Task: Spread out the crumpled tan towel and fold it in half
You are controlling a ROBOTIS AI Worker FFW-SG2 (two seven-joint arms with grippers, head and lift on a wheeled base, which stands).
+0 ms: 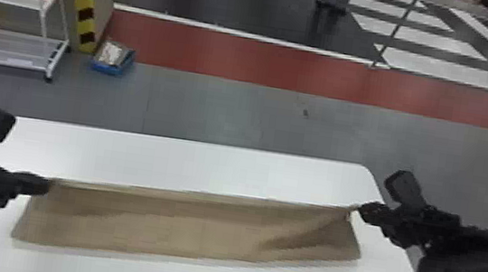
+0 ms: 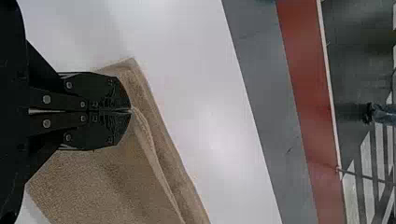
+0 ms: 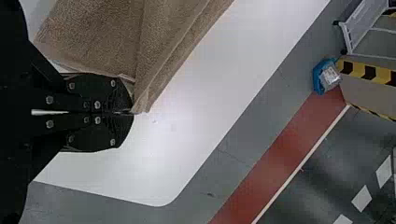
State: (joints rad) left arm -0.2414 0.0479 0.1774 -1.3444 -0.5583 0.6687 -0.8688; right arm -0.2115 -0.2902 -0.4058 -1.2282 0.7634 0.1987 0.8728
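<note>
At the upper left of the head view stand 1 white cart (image 1: 10,37) and, to its right, 1 blue box (image 1: 109,69) on the floor. Lower down come 1 left gripper (image 1: 47,187), 1 tan towel (image 1: 180,227) and 1 right gripper (image 1: 361,210), over 1 white table (image 1: 184,161).

The towel makes a long, low band from lower left to lower right; its left part is fairly smooth, and a slanting crease crosses its right part. Bare tabletop runs between its upper edge and the table's far edge, with more below its lower edge. Just beyond the right gripper is the table's right edge.

The left arm enters at the left edge, fingertips pointing right; its jaws are closed on the towel's upper left corner. The right arm enters from the lower right, fingertips pointing left, its jaws pinching the upper right corner.
</note>
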